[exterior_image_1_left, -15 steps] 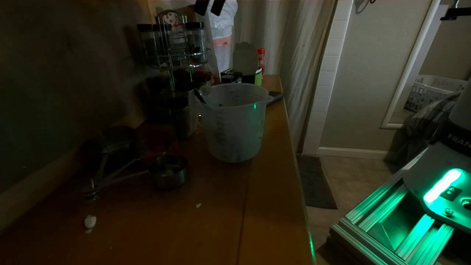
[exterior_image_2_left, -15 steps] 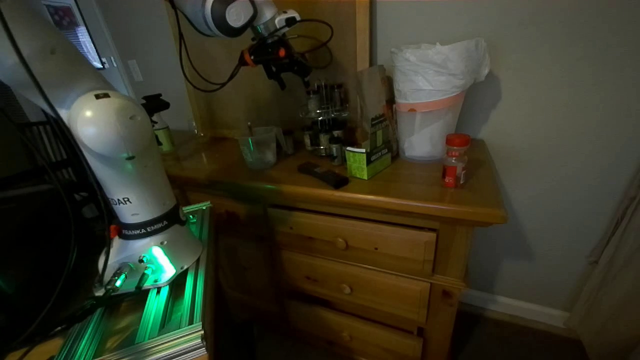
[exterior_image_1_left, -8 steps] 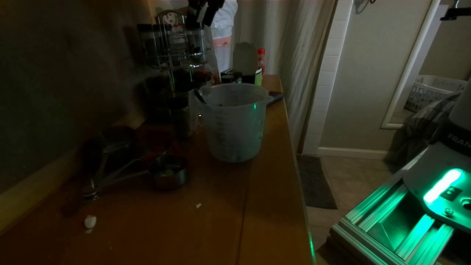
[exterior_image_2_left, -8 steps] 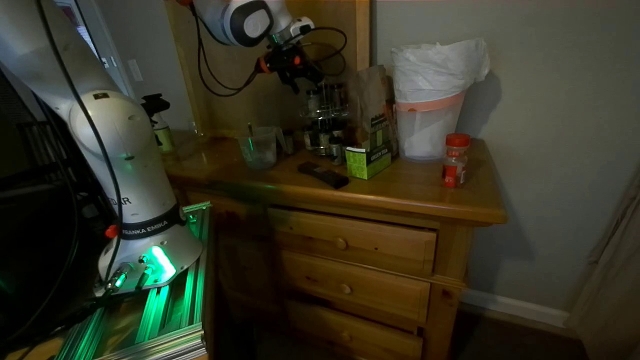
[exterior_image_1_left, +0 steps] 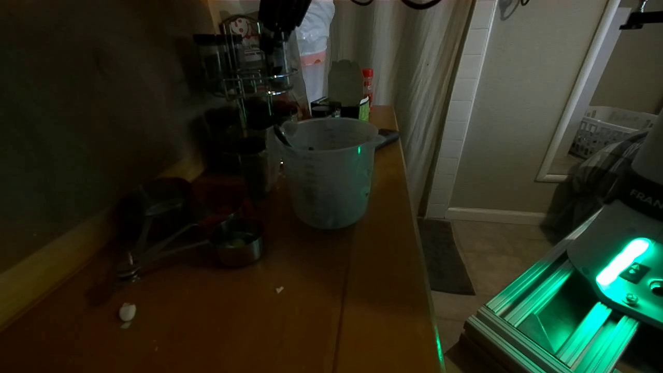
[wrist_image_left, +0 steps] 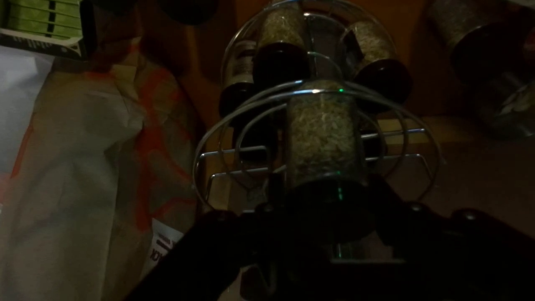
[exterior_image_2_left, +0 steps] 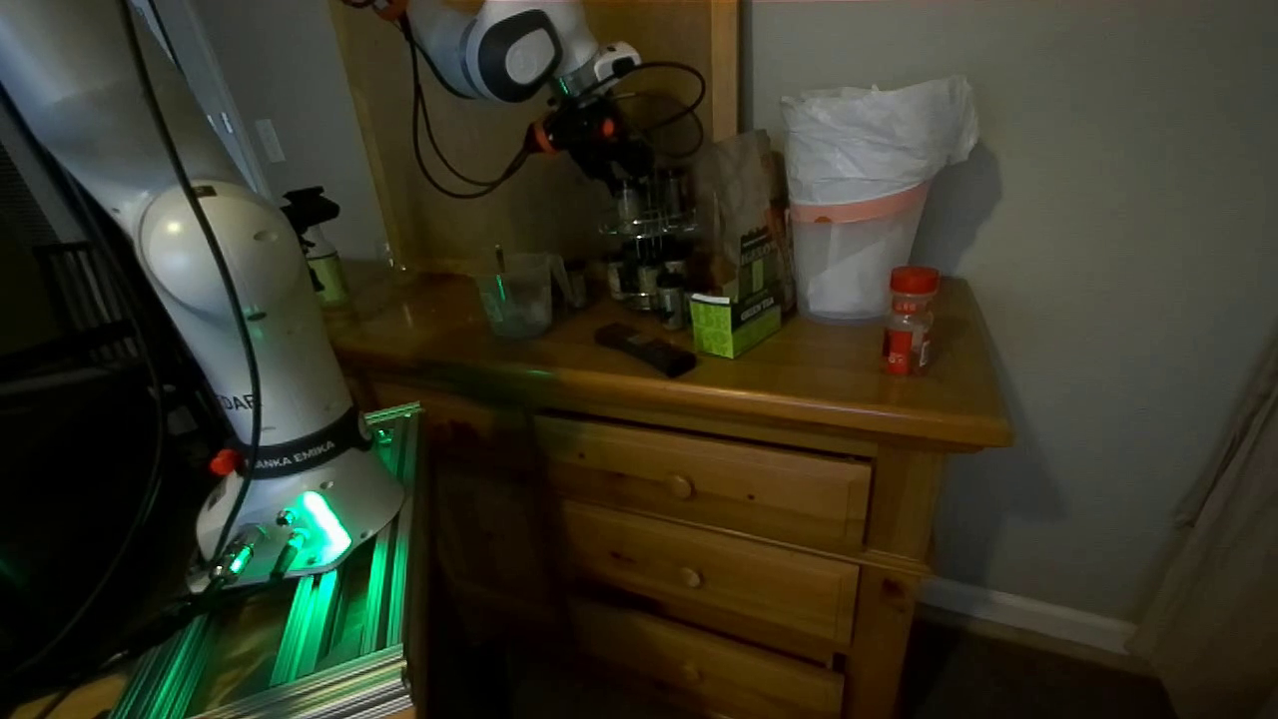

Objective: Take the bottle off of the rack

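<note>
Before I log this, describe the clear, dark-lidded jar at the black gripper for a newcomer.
A brown wooden dresser bears a tiered silvery wire rack. On its upper tier, in the wrist view, is a clear cylindrical jar of pale flakes. Unlike its neighbours, it has the gripper astride its dark lid.

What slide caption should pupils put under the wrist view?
Gripper straddling the dark cap of a jar in the wire rack, brown paper bag alongside.

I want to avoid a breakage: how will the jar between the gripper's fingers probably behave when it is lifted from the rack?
The jar is probably stiff and breakable, since its clear wall looks like glass. The pale flakes inside look dry, so they may add little weight. Its rounded side suggests it could roll if laid down.
</note>
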Available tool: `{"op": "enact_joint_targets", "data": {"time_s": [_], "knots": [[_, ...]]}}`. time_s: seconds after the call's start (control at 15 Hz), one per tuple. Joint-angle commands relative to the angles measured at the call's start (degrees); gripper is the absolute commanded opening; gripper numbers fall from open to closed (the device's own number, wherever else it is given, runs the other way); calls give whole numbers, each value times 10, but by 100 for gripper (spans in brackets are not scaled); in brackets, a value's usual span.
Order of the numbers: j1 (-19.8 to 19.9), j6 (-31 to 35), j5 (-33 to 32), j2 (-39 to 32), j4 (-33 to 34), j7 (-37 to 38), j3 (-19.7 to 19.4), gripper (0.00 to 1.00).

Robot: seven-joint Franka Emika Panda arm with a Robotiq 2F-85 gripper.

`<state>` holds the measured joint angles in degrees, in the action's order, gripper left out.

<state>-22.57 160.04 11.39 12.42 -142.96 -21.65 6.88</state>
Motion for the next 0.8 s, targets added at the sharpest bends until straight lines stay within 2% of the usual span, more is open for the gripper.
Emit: {"op": "enact_joint_targets", "data": {"time_s": [0.0, 0.4, 0.73], "knots": [[9, -1, -20, 12, 4, 7, 13, 24], [-12, -2, -3, 118, -36, 6, 8, 24], [-8, -24, -12, 205, -113, 30, -11, 24]]}}
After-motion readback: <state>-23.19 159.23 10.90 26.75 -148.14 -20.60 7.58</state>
